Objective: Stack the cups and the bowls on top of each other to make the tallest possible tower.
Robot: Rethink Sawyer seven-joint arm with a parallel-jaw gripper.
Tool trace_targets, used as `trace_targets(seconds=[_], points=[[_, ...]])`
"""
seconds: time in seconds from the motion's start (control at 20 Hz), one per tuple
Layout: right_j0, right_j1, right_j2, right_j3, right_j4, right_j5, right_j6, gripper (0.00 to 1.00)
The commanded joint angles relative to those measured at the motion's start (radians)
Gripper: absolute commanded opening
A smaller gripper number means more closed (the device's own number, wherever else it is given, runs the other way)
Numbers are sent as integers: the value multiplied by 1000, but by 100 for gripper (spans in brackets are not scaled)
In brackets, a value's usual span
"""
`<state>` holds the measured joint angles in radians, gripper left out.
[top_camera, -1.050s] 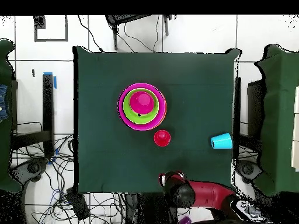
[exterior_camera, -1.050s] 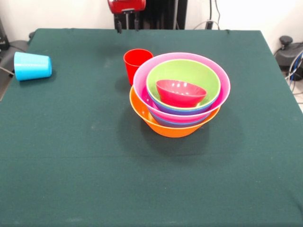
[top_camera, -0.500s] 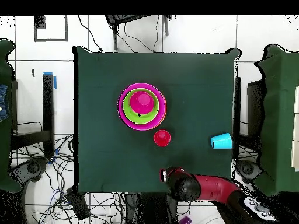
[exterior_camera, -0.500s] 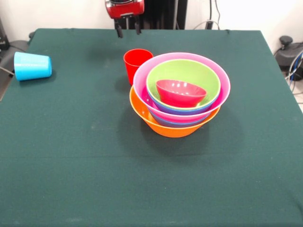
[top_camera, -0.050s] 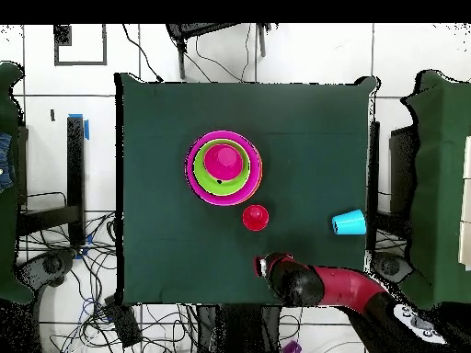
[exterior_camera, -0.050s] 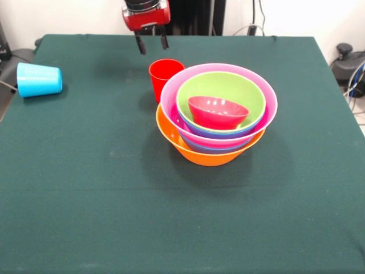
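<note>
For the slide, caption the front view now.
Open end effector hovers behind the upright red plastic cup beside the nested bowl tower; a light blue plastic cup lies sideways.

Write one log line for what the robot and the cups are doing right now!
gripper: open, empty, above table behind upright red plastic cup | light blue plastic cup: on its side | nested bowl tower: untouched

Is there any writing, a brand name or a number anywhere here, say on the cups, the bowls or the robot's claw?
None can be read.
The red cup, the light blue cup and the tower of bowls show plain colour, no print.
The claw and its red housing show no legible label.
The green table bears no sign.
</note>
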<state>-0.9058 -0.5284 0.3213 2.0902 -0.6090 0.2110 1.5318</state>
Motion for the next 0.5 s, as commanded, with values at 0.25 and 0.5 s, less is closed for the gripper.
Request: trace_targets(seconds=[0.25,0.5], points=[[-47,145,114,-165,-194,3,-112,100],[-86,208,116,-197,-270,1,-122,100]])
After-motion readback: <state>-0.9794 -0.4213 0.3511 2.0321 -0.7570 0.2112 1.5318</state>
